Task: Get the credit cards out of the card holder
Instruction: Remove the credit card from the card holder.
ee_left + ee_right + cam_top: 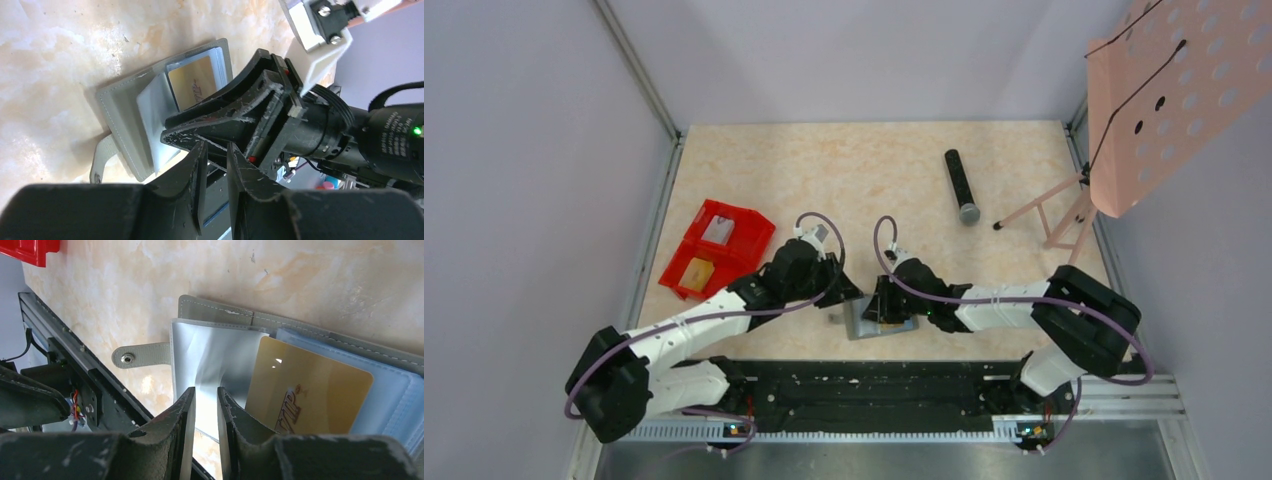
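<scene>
The grey card holder lies open on the table near the front edge. It also shows in the left wrist view and the right wrist view. A gold card sits in a clear sleeve on its pale blue-grey inner panel, and shows in the left wrist view too. My right gripper rests low over the pale sleeve, jaws nearly together, the sleeve seen between them. My left gripper hovers just left of it at the holder's far edge, jaws also nearly together and empty. Both meet over the holder in the top view.
A red two-compartment bin with small items stands to the left. A black microphone lies at the back right, beside a pink perforated stand. The black base rail runs just in front of the holder. The holder's snap strap sticks out sideways.
</scene>
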Available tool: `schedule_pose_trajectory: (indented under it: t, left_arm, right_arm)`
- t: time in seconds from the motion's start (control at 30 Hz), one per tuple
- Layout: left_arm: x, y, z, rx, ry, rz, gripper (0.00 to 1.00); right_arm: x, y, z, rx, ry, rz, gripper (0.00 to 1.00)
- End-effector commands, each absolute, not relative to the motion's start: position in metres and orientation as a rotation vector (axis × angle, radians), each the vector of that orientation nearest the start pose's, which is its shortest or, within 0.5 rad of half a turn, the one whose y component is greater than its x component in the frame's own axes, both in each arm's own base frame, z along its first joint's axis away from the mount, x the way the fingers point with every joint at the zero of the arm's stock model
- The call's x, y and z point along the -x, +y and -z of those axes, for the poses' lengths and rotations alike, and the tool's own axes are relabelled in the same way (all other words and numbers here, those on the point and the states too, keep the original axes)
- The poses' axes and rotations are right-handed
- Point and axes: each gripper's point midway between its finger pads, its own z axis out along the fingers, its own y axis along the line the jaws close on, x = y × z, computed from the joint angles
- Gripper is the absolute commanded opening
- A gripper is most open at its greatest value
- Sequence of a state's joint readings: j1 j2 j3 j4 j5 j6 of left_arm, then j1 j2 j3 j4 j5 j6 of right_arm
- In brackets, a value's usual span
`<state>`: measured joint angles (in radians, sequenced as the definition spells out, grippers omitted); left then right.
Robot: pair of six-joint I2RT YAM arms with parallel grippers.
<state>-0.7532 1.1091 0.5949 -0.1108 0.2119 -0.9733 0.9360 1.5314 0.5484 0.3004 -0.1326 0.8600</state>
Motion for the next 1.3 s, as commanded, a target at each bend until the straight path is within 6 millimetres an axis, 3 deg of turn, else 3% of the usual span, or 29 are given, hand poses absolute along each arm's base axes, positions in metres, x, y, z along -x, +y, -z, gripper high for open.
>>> schedule_pose_trajectory:
  t: [0.0,0.27,0.43,0.57,0.87,1.27]
  left_arm:
    - [-0.197,-0.282,-0.120,0.153,2.416,1.133,0.25]
    - [-0.194,-0.307,-0.103,0.087,2.463,1.152,0.18]
    - [-0.192,-0.314,-0.097,0.074,2.492,1.148,0.17]
    - [-0.194,-0.315,-0.093,0.077,2.493,1.119,0.17]
    - [-0.195,-0.316,-0.062,0.090,2.541,1.069,0.17]
    - [-0.196,-0.317,-0.048,0.091,2.531,1.072,0.29]
  right_arm:
    - [-0.180,0.329,-0.061,0.193,2.406,-1.030,0.23]
    - [-0.187,0.295,-0.074,0.143,2.374,-0.955,0.24]
    - [-0.189,0.280,-0.071,0.118,2.372,-0.927,0.24]
    - [-0.190,0.271,-0.064,0.107,2.381,-0.888,0.23]
    - [-0.193,0.253,-0.045,0.075,2.410,-0.830,0.23]
    - [-0.180,0.239,-0.023,0.022,2.452,-0.812,0.22]
